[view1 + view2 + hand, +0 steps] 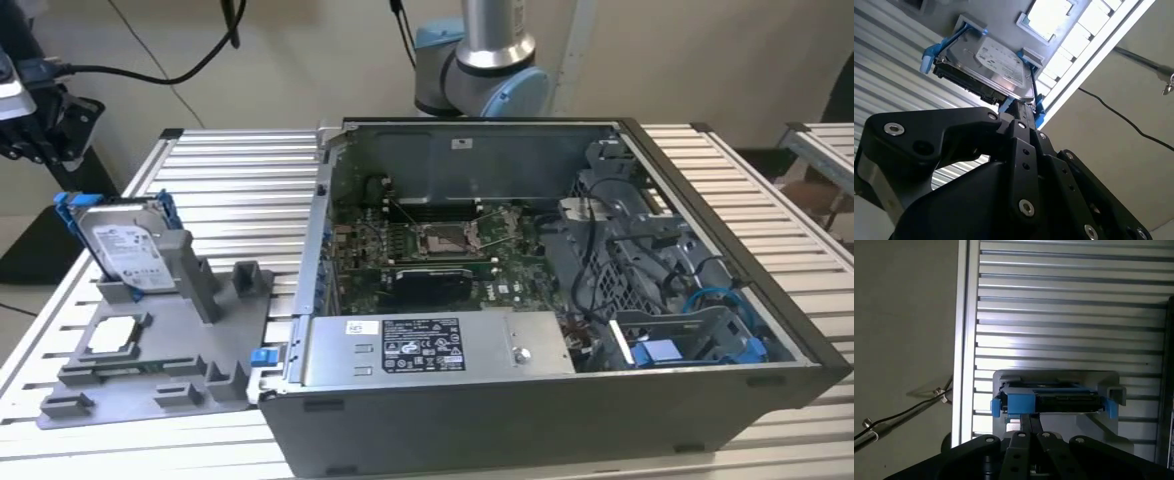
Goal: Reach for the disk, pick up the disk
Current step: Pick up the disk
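Note:
The disk is a silver-grey hard drive with a white label and a blue bracket. It stands upright on edge in a grey fixture at the exterior view's left. My black gripper hangs at the upper left edge of that view, above and beside the disk and apart from it. In the first wrist view the gripper points at the disk, seen edge-on. In the second wrist view the gripper stops just short of the disk. The fingers lie together with nothing between them.
An open computer case fills the middle and right of the slatted metal table, with a long grey labelled box inside it. A small silver chip lies on the fixture. A black cable runs along the floor off the table's edge.

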You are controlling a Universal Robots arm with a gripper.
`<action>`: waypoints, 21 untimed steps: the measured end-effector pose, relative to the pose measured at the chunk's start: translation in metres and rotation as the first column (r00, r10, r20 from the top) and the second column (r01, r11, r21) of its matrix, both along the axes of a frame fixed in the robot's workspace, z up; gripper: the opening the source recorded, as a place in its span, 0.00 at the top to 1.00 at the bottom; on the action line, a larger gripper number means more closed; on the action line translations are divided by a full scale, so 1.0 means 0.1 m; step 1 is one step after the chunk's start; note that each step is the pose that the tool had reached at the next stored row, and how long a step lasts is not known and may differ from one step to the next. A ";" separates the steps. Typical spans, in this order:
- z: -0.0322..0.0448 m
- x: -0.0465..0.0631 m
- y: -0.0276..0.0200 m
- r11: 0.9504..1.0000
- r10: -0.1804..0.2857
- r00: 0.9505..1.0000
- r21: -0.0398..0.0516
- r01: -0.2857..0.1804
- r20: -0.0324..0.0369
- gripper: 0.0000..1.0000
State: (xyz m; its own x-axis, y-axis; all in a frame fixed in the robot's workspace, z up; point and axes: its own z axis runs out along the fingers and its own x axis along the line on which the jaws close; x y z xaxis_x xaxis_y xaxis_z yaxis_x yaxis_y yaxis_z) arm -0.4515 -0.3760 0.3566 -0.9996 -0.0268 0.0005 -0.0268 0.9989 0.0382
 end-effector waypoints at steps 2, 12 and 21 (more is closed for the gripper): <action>0.000 0.00 0.000 1.000 0.001 1.000 0.000 -0.001 0.000 1.00; 0.001 0.00 0.000 0.996 0.095 0.996 0.000 -0.095 0.000 1.00; 0.001 0.00 0.000 0.977 0.215 0.977 0.000 -0.215 0.000 1.00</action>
State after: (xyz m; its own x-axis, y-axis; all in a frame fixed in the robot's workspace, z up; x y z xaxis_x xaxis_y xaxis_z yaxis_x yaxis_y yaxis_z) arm -0.4516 -0.3760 0.3567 -0.9706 -0.2409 0.0004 -0.2407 0.9699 0.0382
